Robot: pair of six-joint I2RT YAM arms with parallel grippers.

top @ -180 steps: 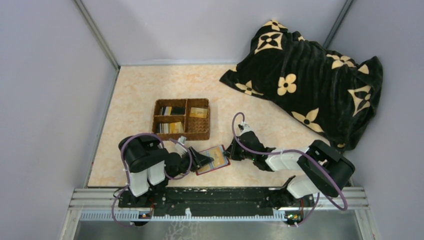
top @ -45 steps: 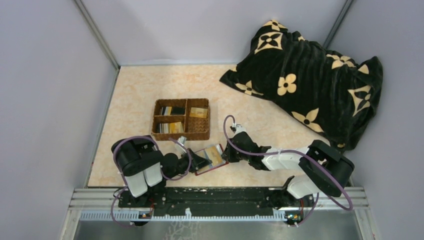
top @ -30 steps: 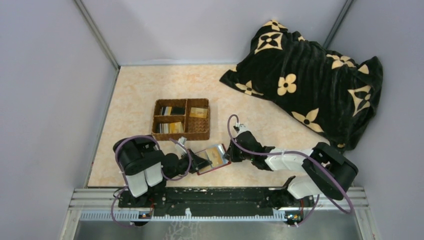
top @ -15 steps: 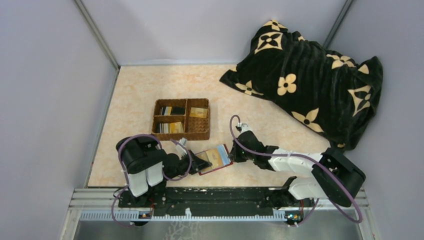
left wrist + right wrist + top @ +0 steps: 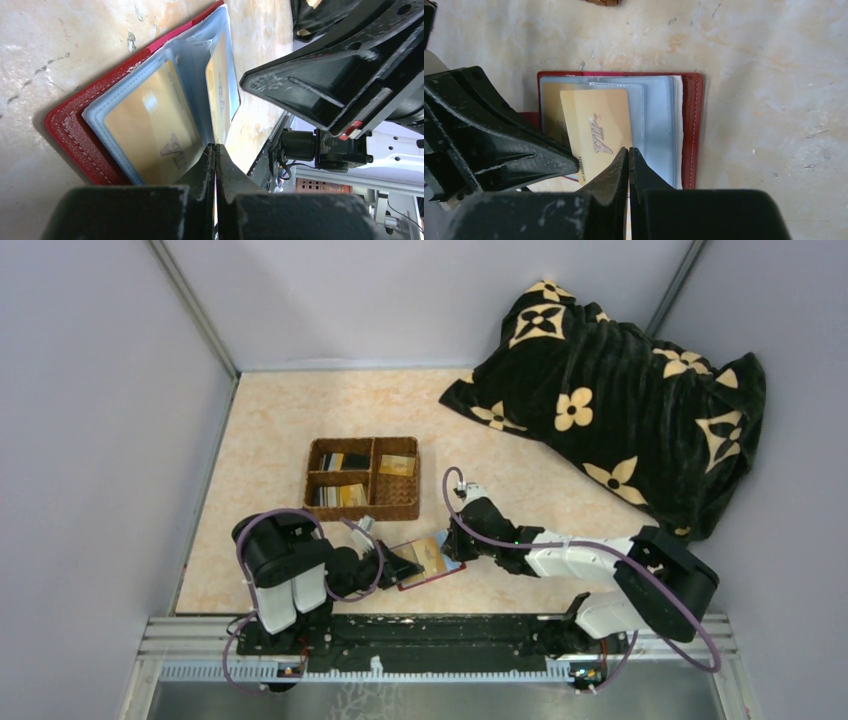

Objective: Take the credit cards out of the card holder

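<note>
The red card holder lies open on the table between the two arms, its clear bluish pockets up; it also shows in the right wrist view. My left gripper is shut on the edge of a tan-yellow credit card, which sticks partway out of a pocket. My right gripper is shut and empty, just over the holder. Another yellow card sits inside a pocket. In the top view my left gripper and right gripper meet over the holder.
A brown wicker divided basket stands just behind the holder, with several cards in its compartments. A black blanket with cream flowers is heaped at the back right. Grey walls close in the table.
My right gripper drew back to the right with a tan-yellow card showing, then moved left over the holder again. My left gripper has closed on the card's edge.
</note>
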